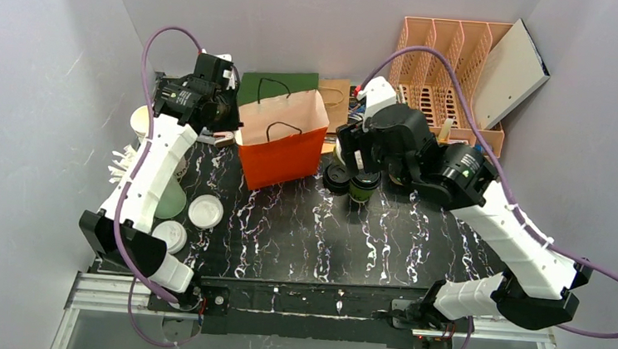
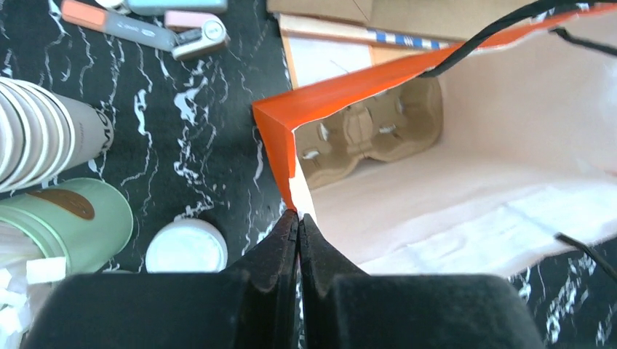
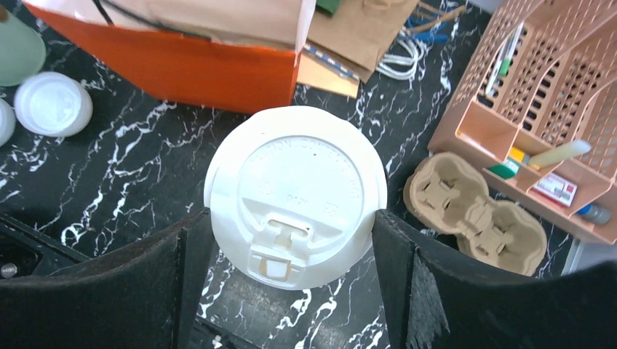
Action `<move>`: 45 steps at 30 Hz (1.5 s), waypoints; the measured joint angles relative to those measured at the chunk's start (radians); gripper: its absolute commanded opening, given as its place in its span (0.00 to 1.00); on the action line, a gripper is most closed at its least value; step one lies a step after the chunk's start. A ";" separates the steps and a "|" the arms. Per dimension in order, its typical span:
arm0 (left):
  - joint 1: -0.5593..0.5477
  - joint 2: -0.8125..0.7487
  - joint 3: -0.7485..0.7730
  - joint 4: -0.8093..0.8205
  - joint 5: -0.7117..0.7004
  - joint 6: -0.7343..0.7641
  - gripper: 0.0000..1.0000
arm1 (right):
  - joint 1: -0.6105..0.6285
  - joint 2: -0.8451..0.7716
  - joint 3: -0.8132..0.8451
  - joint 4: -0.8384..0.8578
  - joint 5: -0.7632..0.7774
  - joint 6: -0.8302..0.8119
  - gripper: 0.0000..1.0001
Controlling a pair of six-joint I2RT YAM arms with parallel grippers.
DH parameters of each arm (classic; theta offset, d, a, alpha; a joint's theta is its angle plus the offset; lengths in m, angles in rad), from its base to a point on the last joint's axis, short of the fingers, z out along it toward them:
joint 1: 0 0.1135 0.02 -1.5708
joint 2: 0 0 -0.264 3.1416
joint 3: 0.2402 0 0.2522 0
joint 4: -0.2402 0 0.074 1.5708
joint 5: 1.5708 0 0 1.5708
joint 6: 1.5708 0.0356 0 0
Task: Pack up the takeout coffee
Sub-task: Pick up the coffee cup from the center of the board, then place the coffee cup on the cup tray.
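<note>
My right gripper (image 3: 291, 218) has a finger against each side of a cup with a round white lid (image 3: 295, 185); the cup's body is hidden under the lid. In the top view this gripper (image 1: 355, 163) hovers right of the orange paper bag (image 1: 281, 143). Just below it stand a dark green cup with a dark top (image 1: 363, 186) and a black-lidded item (image 1: 337, 177). My left gripper (image 2: 298, 218) is shut on the bag's left rim corner (image 2: 291, 163), holding the bag open. A cardboard cup carrier (image 2: 371, 131) lies inside the bag.
A stack of white cups (image 2: 36, 134), a pale green tumbler (image 2: 73, 218) and loose white lids (image 1: 205, 211) stand at the left. A second cardboard carrier (image 3: 476, 214) and a peach desk organiser (image 1: 455, 78) are at the right. Brown and green bags lie behind the orange bag.
</note>
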 measured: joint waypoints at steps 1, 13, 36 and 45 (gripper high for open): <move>0.000 0.000 0.015 -0.026 0.021 0.010 0.00 | 0.000 0.000 0.017 0.001 -0.002 -0.013 0.72; 0.000 -0.002 0.113 -0.220 0.167 0.084 0.04 | 0.000 0.016 0.121 0.047 -0.099 -0.098 0.68; 0.000 -0.095 0.050 -0.192 0.013 0.084 0.67 | 0.000 0.019 0.027 0.323 -0.200 -0.264 0.63; 0.000 -0.140 0.023 -0.159 -0.002 0.068 0.67 | 0.000 0.136 0.035 0.364 -0.229 -0.332 0.64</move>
